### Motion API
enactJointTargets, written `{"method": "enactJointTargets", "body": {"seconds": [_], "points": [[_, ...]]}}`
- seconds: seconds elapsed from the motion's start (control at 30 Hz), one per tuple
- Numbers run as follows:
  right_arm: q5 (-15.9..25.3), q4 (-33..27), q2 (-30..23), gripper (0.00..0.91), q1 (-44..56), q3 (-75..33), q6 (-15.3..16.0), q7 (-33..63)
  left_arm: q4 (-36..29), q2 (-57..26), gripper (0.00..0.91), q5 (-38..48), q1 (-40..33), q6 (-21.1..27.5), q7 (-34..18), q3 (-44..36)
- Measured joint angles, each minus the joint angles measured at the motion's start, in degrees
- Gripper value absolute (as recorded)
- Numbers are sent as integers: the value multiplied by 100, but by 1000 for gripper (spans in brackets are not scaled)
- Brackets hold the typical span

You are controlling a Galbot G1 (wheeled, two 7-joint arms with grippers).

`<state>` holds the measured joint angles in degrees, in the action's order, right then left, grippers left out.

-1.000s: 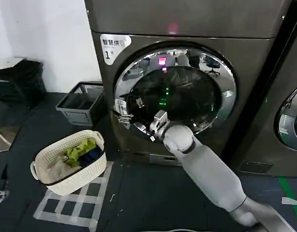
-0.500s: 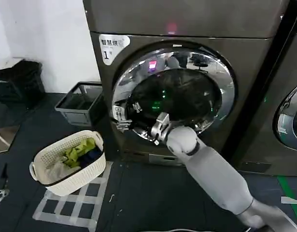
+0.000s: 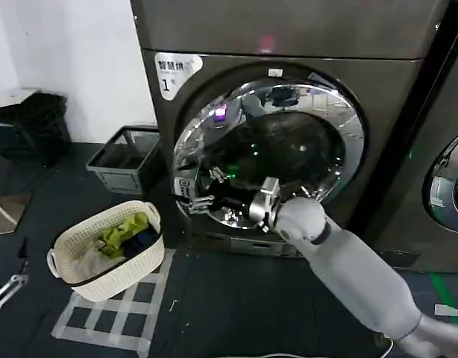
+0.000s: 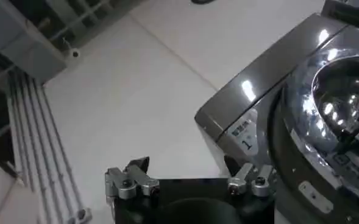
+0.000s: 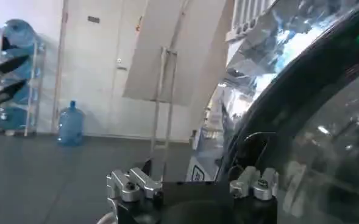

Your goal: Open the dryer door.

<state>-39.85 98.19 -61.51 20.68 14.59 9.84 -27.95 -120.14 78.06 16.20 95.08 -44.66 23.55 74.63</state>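
one arm works | our right gripper [image 3: 260,203] sits low on the dryer door [image 3: 268,153], jaws open | door swung slightly ajar on machine "1" | step: pulling open | next: wider outward swing

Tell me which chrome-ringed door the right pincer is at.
The dryer door of the machine labelled "1"; the right pincer is at its lower rim. The neighbouring door sits far right.

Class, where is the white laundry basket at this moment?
In the head view, the white laundry basket sits on the floor on the robot's left, in front of the grey crate and left of the dryer door.
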Motion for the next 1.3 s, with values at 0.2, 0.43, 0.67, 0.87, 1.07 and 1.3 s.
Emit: {"method": "enactJointTargets", "body": {"seconds": [0.2,0.43,0.67,0.87,1.07,1.3], "points": [[-200,259,247,907,50,-6,4,-148,170,-405,907,-108,-361,354,-103,-275],[-460,515,510,907,78,-15,18,-338,408,-889,907,-211,-813,593,-151,-664],[-647,730,791,907,117,-88,19,-650,712,-1360,907,-314,-1244,667,-153,-1084],[-728,768,996,907,170,-198,-38,-1150,903,-1674,907,-347,-1555,800,-188,-1462],[-797,780,1200,907,177,-302,-85,-1643,1005,-1923,907,-319,-1944,1060,-281,-1968],[-839,760,1400,907,244,-427,-201,-2115,1124,-2200,907,-234,-2411,1131,-290,-2603]]}}
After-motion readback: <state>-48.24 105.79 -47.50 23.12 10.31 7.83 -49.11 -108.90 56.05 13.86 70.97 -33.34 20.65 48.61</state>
